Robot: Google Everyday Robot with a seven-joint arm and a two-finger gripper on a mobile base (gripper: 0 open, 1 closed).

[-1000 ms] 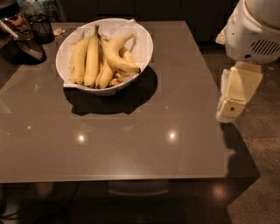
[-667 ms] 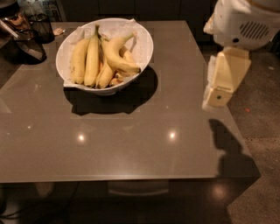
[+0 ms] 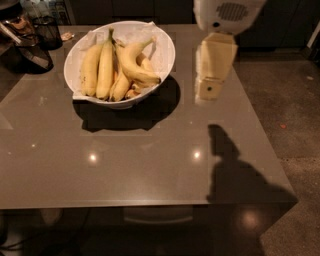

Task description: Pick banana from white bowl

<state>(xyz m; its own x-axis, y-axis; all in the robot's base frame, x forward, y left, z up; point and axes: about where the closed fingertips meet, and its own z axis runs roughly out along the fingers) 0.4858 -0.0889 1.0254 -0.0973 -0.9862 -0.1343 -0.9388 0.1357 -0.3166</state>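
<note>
The white bowl (image 3: 162,42) stands on the far left part of the table, lined with white paper and holding several yellow bananas. The banana (image 3: 131,64), strongly curved with a pale stem pointing up right and a dark tip, lies on the right side of the pile. Straighter bananas (image 3: 102,70) lie to its left. My gripper (image 3: 210,82), a cream-coloured block hanging below the white arm housing (image 3: 225,15), hovers above the table just right of the bowl, apart from it.
The grey glossy table (image 3: 140,160) ends at a front edge near the bottom and a right edge by the speckled floor (image 3: 290,100). A dark mesh cup (image 3: 47,31) and dark clutter (image 3: 22,47) sit at the back left corner.
My arm and gripper have moved left from beyond the table's right edge to over the table beside the bowl. The bowl and bananas have kept their place on the table.
</note>
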